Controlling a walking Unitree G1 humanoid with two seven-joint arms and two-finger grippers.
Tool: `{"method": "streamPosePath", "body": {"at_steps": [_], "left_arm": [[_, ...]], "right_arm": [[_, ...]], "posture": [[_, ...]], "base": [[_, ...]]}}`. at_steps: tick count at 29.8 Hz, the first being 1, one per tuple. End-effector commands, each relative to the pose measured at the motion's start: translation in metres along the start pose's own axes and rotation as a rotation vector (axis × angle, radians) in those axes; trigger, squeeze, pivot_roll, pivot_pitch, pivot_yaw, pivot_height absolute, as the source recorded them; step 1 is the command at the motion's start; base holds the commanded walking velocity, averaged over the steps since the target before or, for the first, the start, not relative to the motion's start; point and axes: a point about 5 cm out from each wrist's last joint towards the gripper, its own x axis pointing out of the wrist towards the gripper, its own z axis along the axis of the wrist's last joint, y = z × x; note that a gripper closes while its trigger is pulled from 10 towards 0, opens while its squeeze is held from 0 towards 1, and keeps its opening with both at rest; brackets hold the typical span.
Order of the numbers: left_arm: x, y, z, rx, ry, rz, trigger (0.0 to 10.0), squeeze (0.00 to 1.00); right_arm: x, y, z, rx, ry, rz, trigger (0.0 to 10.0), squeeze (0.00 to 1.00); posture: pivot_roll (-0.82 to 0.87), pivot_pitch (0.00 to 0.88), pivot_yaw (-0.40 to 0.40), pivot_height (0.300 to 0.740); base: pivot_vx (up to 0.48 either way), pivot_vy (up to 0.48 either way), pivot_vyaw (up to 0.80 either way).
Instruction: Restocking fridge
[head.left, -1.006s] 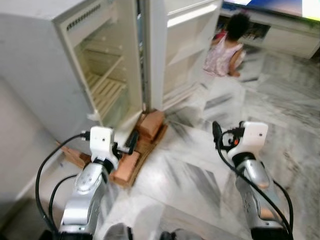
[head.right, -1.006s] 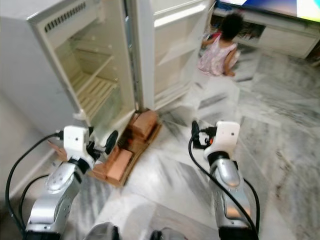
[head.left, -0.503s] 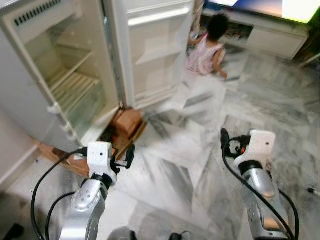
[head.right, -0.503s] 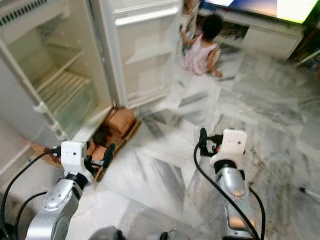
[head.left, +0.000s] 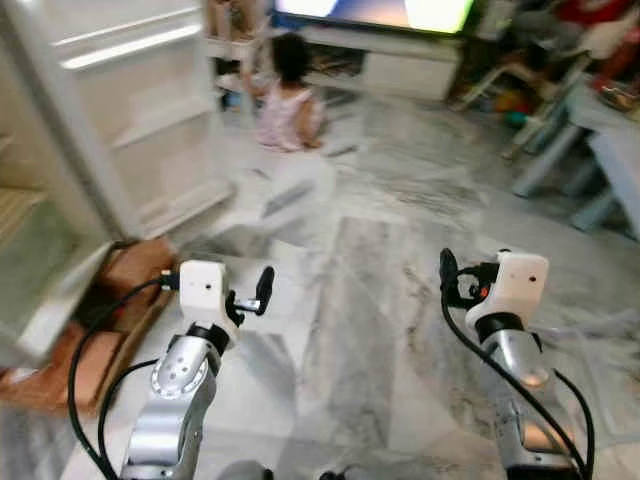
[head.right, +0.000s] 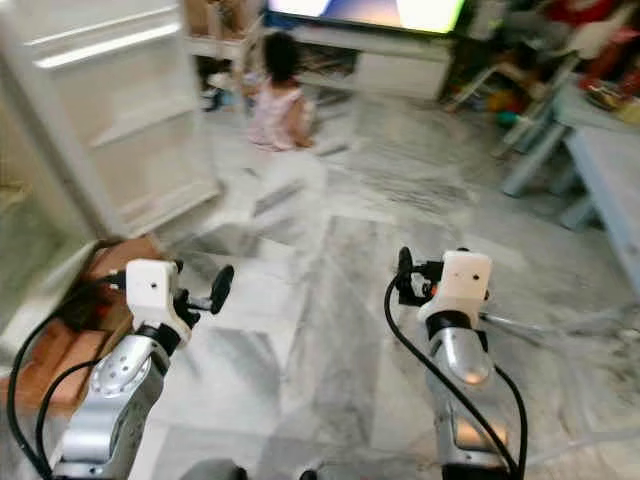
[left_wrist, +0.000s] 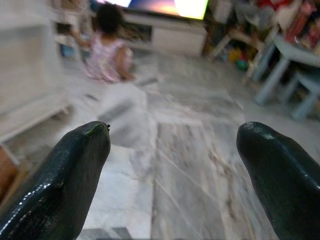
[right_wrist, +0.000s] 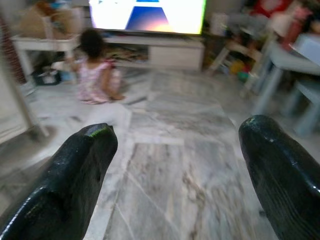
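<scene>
At 9 o'clock the open fridge (head.left: 40, 250) is seen, its door (head.left: 130, 120) swung wide and its door racks bare; below it lie brown blocks (head.left: 95, 310) on the floor, and what they are cannot be told. The left gripper (head.left: 262, 290) is held out at 8 o'clock over the marble floor (head.left: 380, 300), its fingers (left_wrist: 75, 175) spread wide with nothing between them. The right gripper (head.left: 447, 275) at 4 o'clock is spread equally wide and is also empty. No item to be restocked can be made out in the blurred pictures, so weight, stiffness and the place for a hold cannot be judged; a firm hold low on the body is only to be supposed. At 12 o'clock a child (head.left: 285, 95) sits near a lit screen (head.left: 380, 12); at 2 o'clock a pale surface (head.left: 600, 130) stands.
</scene>
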Motion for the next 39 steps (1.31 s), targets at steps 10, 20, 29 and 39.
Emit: {"method": "streamPosePath", "body": {"at_steps": [10, 20, 29, 39], "left_arm": [[0.008, -0.014, 0.004, -0.022, -0.018, -0.045, 10.0, 0.0], [0.013, -0.005, 0.008, 0.017, -0.039, 0.027, 10.0, 0.0], [0.014, -0.004, 0.008, 0.055, -0.053, 0.014, 10.0, 0.0], [0.012, -0.007, 0.007, 0.07, -0.049, -0.05, 10.0, 0.0]], "right_arm": [[0.001, -0.004, 0.003, -0.037, -0.02, 0.014, 10.0, 0.0], [0.004, 0.002, 0.005, -0.043, -0.035, 0.04, 10.0, 0.0], [0.004, 0.003, 0.006, -0.051, -0.047, 0.053, 10.0, 0.0], [0.002, 0.005, 0.004, -0.057, -0.044, 0.064, 10.0, 0.0]], "posture": [[0.04, 0.09, -0.047, 0.74], [0.04, 0.103, -0.039, 0.74], [0.04, 0.097, -0.036, 0.74], [0.04, 0.093, -0.037, 0.74]], "base": [[0.372, 0.0, -0.8], [0.316, 0.331, -0.8], [0.0, 0.456, -0.8], [0.0, 0.458, -0.8]]}}
